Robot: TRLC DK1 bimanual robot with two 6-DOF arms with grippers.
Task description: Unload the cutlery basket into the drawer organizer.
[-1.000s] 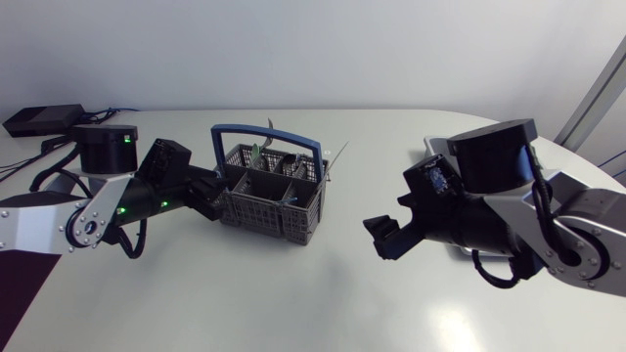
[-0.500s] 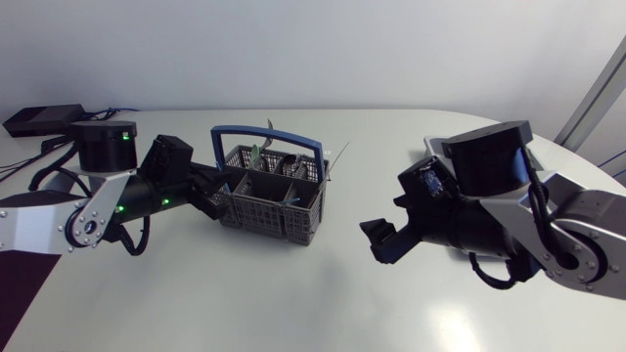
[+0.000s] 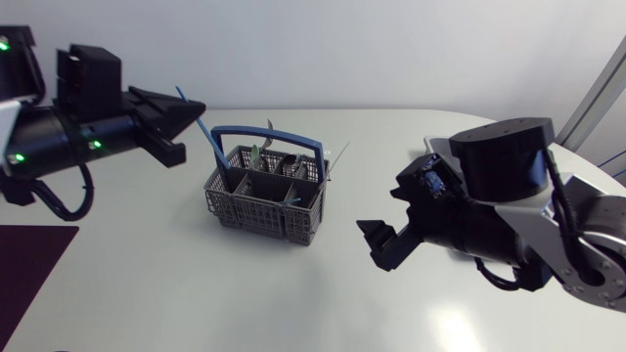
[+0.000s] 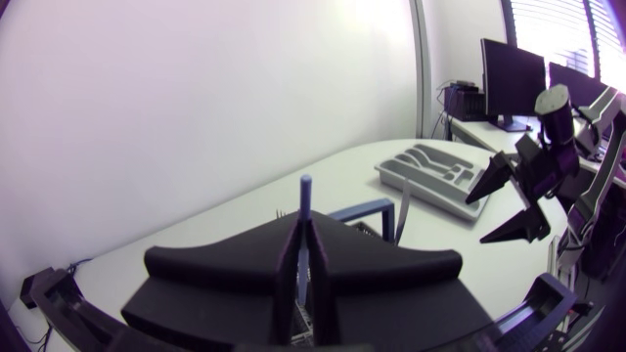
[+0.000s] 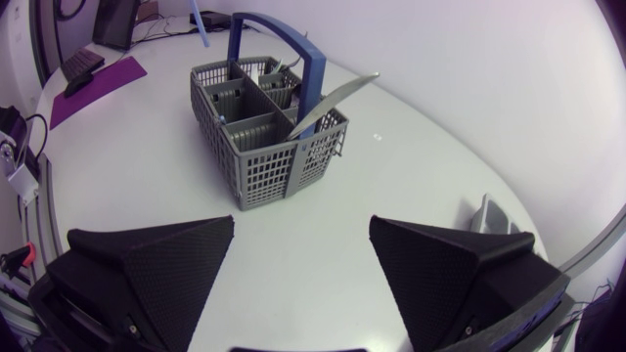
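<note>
The grey cutlery basket [image 3: 262, 198] with a blue handle stands at mid table, and several pieces stick out of it, among them a silver one [image 3: 336, 157]. Raised above and left of it, my left gripper [image 3: 194, 108] is shut on a thin blue-handled utensil [image 3: 202, 132]. In the left wrist view the blue handle [image 4: 305, 193] pokes out between the pressed fingers [image 4: 305, 223]. My right gripper [image 3: 381, 242] hangs open right of the basket, holding nothing. The right wrist view faces the basket [image 5: 262, 137] ahead of the gripper [image 5: 303, 262]. The grey drawer organizer [image 4: 438, 172] lies behind my right arm.
A dark purple mat [image 3: 27, 269] lies at the table's left front edge. Bare white tabletop stretches in front of the basket and between the two arms. In the head view my right arm hides most of the organizer.
My left gripper has shut on the blue-handled utensil at the basket and lifted it up and to the left. The right arm has barely moved.
</note>
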